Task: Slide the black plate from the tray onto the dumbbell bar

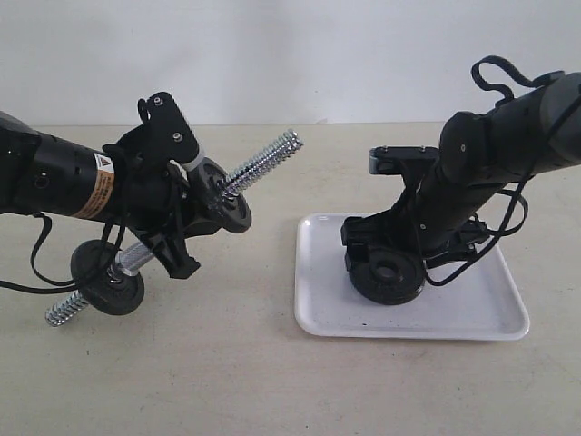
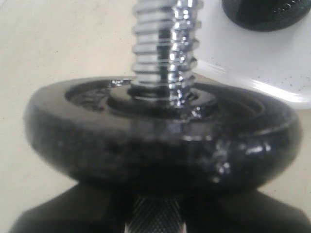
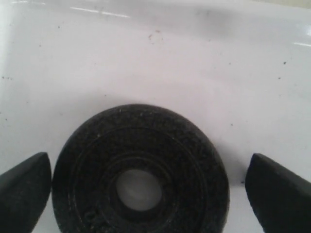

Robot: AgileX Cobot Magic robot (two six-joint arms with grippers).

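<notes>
The black plate (image 1: pixel 388 280) lies flat in the white tray (image 1: pixel 472 313), just left of its middle. The right gripper (image 3: pixel 150 191) hangs over it, fingers (image 3: pixel 24 194) spread wide, 1 on each side of the plate. Left of the tray, the left gripper (image 1: pixel 162 238) clamps the knurled middle of the dumbbell bar (image 1: pixel 265 160), held tilted above the table (image 1: pixel 227 381) between 2 black discs (image 1: pixel 113 277), its far threaded end raised.

Soft light, blurry close-ups, glare on tray (image 3: pixel 194 73)
</notes>
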